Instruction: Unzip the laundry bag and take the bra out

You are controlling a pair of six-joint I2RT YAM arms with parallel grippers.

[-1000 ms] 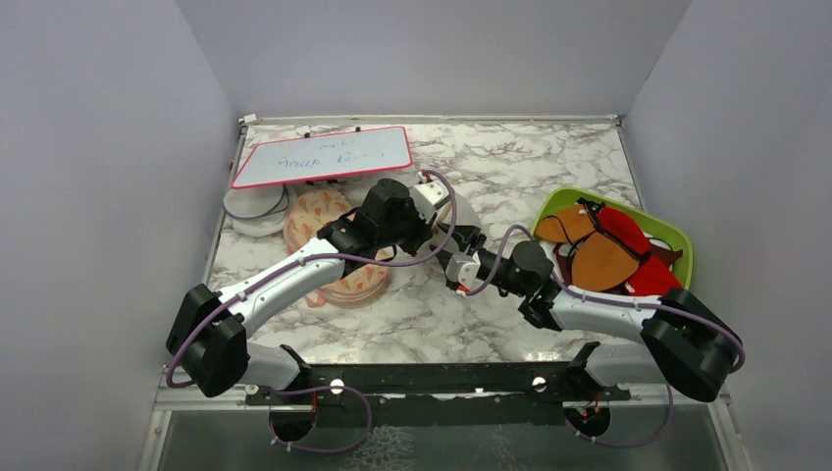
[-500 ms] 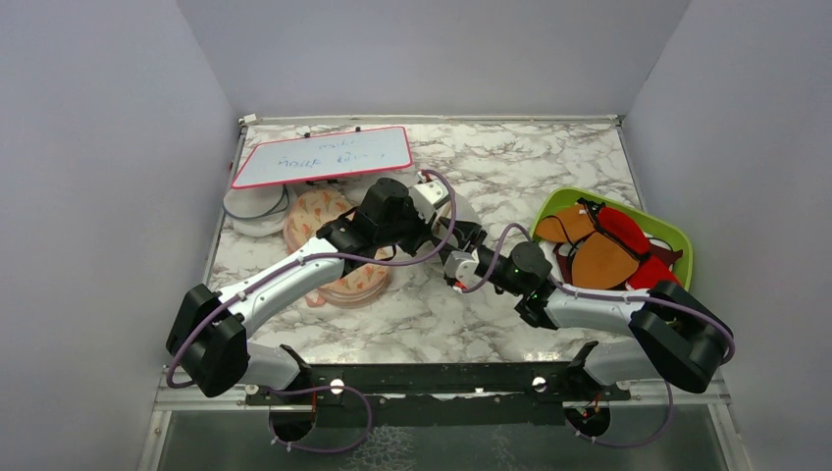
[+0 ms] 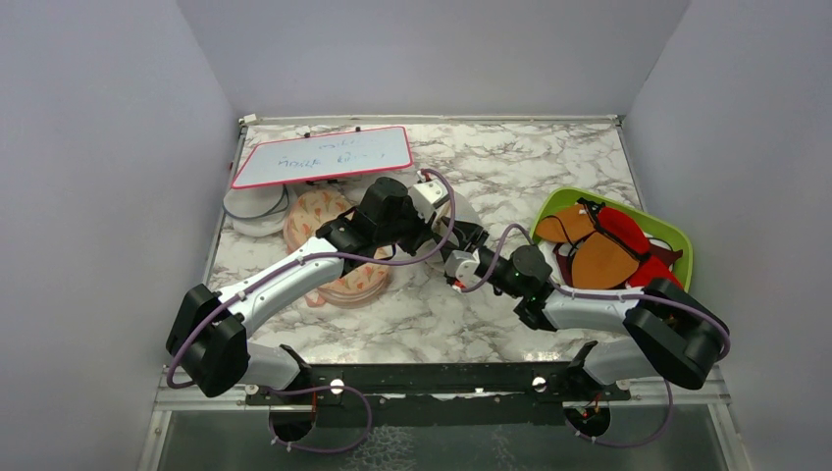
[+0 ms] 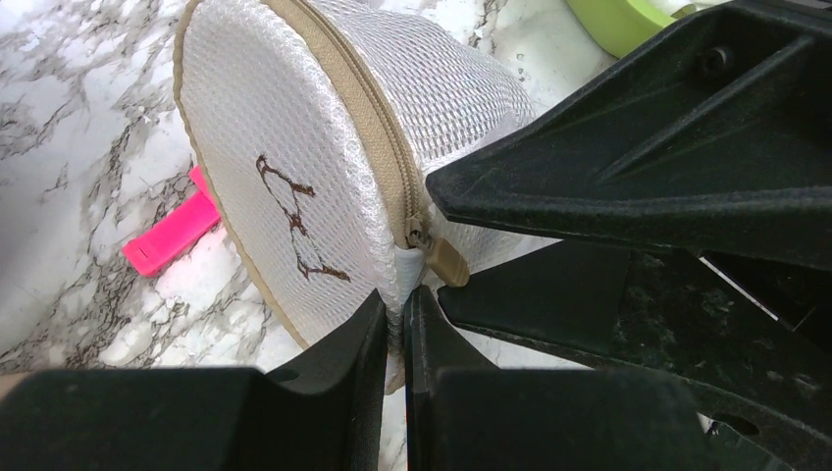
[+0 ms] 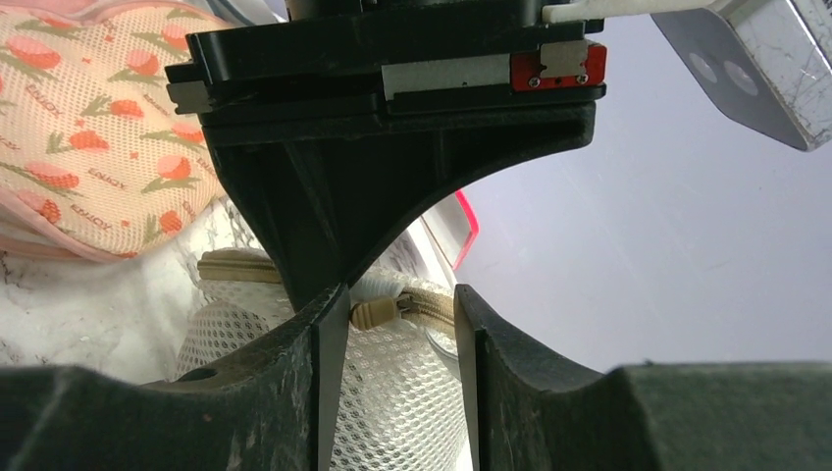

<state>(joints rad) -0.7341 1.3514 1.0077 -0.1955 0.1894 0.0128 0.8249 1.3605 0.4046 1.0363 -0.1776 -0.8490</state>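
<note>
Far left at the back: pink-framed whiteboard (image 3: pixel 322 155) propped up above the marble table (image 3: pixel 510 157), a white round item (image 3: pixel 250 211) peeking out at its near edge. Next along, peach floral pouch (image 3: pixel 316 214), partly hidden under the left arm (image 3: pixel 285 280).

On to the centre. Left gripper (image 4: pixel 395 314) pinched tight on the white mesh of the laundry bag (image 4: pixel 285 128), right at the end of the beige zip, barely a sliver between the fingers (image 4: pixel 324 392). Bag tipped up on its rim on the marble, between pouch and tray, dark squiggle mark facing the left wrist camera, zip closed along the whole visible stretch. Small pink object (image 4: pixel 169 235) on the table just behind the bag. Tan zipper pull (image 4: pixel 446 263) sticking out just beside the left fingertips.

Facing it from the right, right gripper (image 5: pixel 395 339) spread apart, that pull sitting in the gap between the jaws; contact too close to call.

Far right: green tray (image 3: pixel 684 250) heaped with red garment (image 3: pixel 623 228) and orange garment (image 3: pixel 600 260), well apart from the bag.
</note>
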